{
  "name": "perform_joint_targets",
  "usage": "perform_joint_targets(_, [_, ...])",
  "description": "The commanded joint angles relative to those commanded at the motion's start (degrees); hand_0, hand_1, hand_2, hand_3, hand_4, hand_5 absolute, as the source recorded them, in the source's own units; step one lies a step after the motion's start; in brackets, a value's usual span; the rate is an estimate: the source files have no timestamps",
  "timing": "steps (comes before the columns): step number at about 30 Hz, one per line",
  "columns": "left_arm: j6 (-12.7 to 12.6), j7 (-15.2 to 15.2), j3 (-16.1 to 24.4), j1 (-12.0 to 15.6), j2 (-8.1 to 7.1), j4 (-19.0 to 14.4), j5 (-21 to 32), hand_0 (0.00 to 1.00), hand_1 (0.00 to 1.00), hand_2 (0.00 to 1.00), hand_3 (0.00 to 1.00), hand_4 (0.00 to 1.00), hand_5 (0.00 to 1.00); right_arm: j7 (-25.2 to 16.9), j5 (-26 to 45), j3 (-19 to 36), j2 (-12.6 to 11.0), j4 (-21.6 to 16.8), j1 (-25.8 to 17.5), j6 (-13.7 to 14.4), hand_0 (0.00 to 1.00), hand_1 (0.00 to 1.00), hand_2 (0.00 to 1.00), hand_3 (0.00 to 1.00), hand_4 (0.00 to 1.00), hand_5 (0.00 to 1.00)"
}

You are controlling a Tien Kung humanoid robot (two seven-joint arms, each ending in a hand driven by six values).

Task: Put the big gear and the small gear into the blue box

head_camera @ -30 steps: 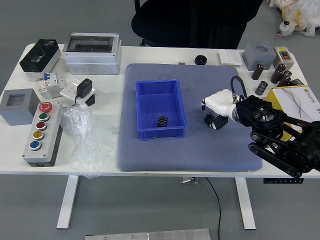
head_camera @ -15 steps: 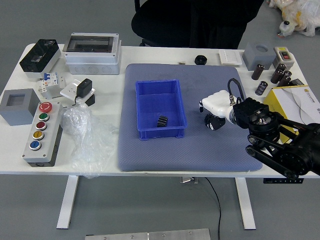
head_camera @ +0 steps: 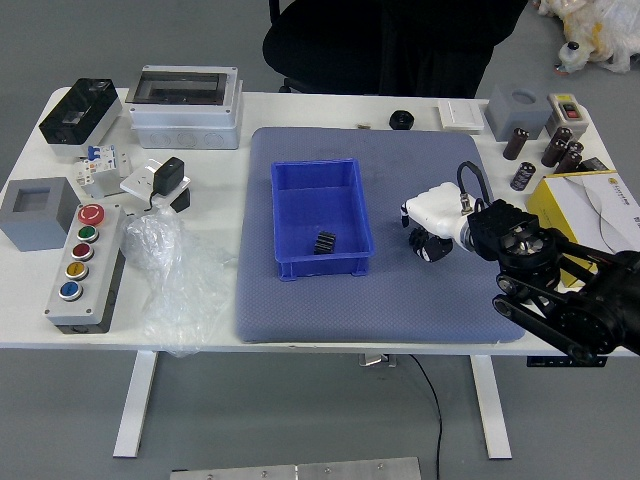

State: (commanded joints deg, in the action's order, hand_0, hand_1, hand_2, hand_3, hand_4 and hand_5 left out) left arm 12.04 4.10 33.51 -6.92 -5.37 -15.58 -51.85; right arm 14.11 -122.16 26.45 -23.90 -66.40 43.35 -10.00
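Observation:
The blue box (head_camera: 322,267) stands on the grey-blue mat, and a small black ridged gear (head_camera: 325,243) lies inside it near the middle of the front wall. To the right of the box, my right hand (head_camera: 430,222) is low over the mat with its white back facing up. A dark, roundish shape (head_camera: 431,246), possibly the big gear, shows at the hand's lower edge; the hand covers part of it, and whether it is held cannot be told. My left arm is out of view.
A yellow box (head_camera: 590,215) and several dark cylinders (head_camera: 516,144) are beyond the right arm. A black round piece (head_camera: 401,120) lies behind the mat. At left are a button panel (head_camera: 86,262) and a clear plastic bag (head_camera: 172,280).
Compared with a second ago, my right hand is in about the same place beside the blue box. Over the last half second it has barely shifted. The gear in the box has not moved.

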Motion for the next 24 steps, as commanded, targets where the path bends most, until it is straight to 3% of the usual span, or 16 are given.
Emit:
perform_joint_targets(17, [0.0, 0.0, 0.1, 0.0, 0.11, 0.0, 0.0, 0.858, 0.837, 0.840, 0.848, 0.753, 0.689, -0.2, -0.9, -0.1, 0.3, 1.1, -0.6, 1.5, 0.595, 0.528, 0.675, 0.645, 0.650, 0.186])
perform_joint_targets(24, [0.0, 0.0, 0.1, -0.1, 0.16, 0.0, 0.0, 0.858, 0.836, 0.840, 0.848, 0.753, 0.689, -0.2, -1.2, -0.2, 0.5, 1.4, -0.8, 1.9, 0.542, 0.472, 0.606, 0.629, 0.624, 0.183])
